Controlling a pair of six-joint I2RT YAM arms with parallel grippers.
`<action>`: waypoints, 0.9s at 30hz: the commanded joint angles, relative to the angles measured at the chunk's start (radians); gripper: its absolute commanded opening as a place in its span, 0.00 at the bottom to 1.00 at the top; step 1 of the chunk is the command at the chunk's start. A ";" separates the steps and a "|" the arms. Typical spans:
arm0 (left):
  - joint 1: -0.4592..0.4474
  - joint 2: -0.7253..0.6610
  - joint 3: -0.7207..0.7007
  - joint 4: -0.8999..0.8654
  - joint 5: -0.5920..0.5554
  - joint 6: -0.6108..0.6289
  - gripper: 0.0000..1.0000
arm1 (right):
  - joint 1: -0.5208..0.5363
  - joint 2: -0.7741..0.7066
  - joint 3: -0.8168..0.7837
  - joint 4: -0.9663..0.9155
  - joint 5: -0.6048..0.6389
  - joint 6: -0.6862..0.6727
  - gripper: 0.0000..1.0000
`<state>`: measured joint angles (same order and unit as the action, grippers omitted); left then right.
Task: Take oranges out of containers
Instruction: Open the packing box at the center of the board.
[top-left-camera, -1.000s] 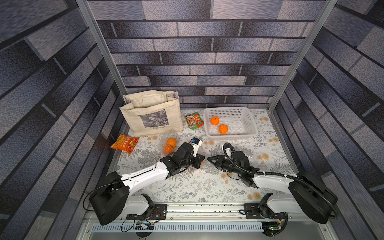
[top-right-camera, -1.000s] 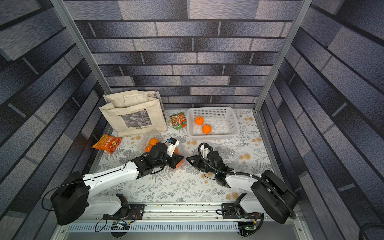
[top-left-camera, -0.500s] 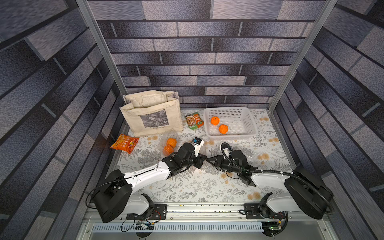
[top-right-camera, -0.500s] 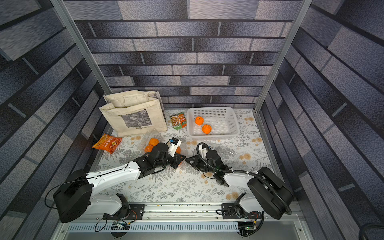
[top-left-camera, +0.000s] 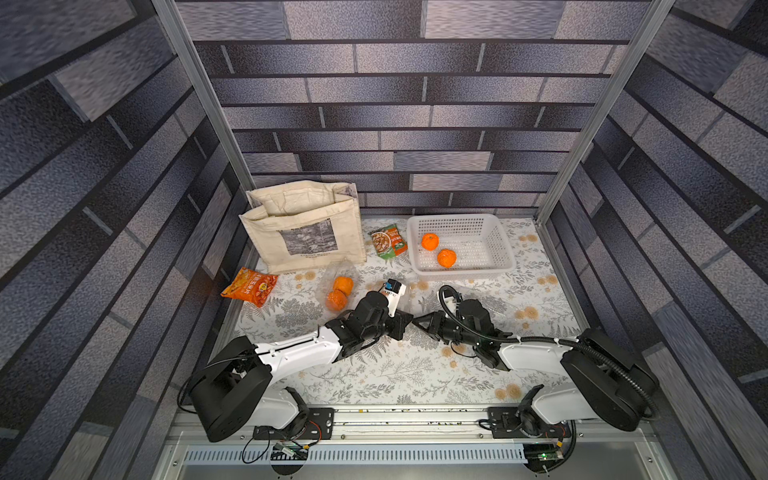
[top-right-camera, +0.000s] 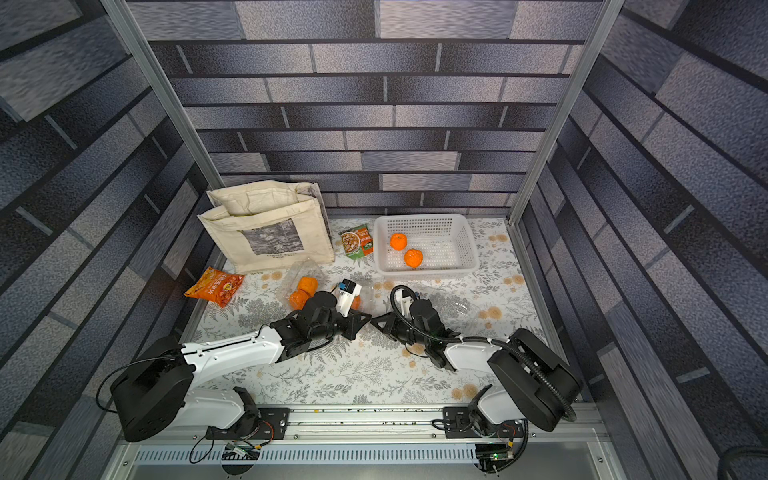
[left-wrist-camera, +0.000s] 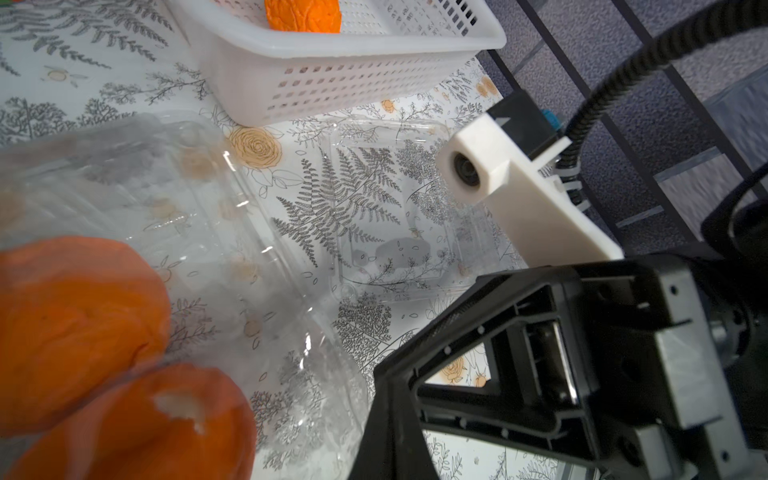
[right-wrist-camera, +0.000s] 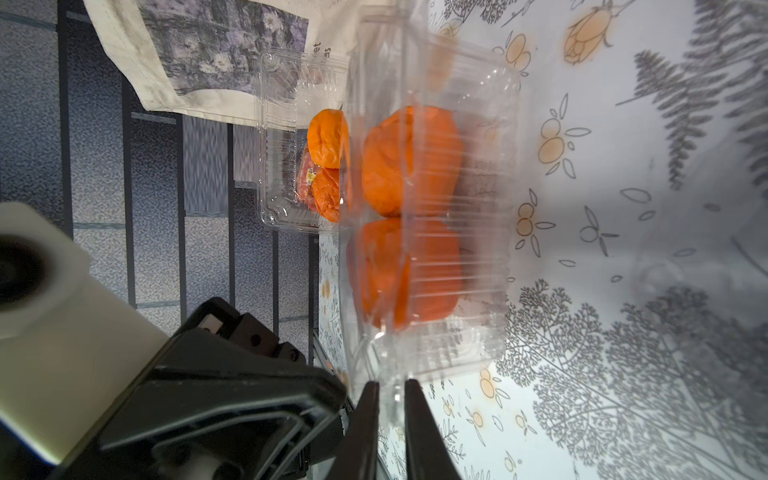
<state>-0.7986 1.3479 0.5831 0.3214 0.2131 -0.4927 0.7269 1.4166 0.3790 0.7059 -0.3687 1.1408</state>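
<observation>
Closing up: right gripper (right-wrist-camera: 390, 386) jaws still slightly open at the clamshell (right-wrist-camera: 478, 332) lip, left gripper (top-left-camera: 404, 323) stays shut alongside; lid-opening looks next.

2 oranges (top-left-camera: 430, 241), small, bright, lumpy-skinned, lay loose and slightly apart in white basket (top-left-camera: 457, 219) at counter (top-left-camera: 395, 374) back-right. 3 clear, thin clamshell containers were on the counter. Left container (top-left-camera: 338, 270) sat left of centre, nr the back, w/ 2 more oranges (top-left-camera: 343, 285) touching inside; lid state unclear. Middle container (right-wrist-camera: 478, 199), at counter centre and mostly hidden in both top views, held the last 2 oranges (right-wrist-camera: 409, 162) side by side, touching. Empty container (left-wrist-camera: 395, 216) lay flat just in front of the basket, right of centre.
</observation>
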 joint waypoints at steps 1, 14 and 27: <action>0.025 -0.069 -0.050 0.105 -0.055 -0.089 0.00 | 0.006 0.008 0.029 -0.002 -0.008 -0.026 0.15; 0.094 -0.268 0.039 -0.334 -0.310 -0.048 0.37 | -0.006 0.065 -0.052 0.120 0.046 -0.004 0.26; 0.127 -0.066 0.133 -0.426 -0.283 -0.050 0.59 | -0.021 0.152 -0.096 0.298 0.053 0.042 0.25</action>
<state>-0.6788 1.2587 0.6849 -0.0692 -0.0864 -0.5579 0.7147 1.5757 0.2874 0.9451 -0.3340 1.1805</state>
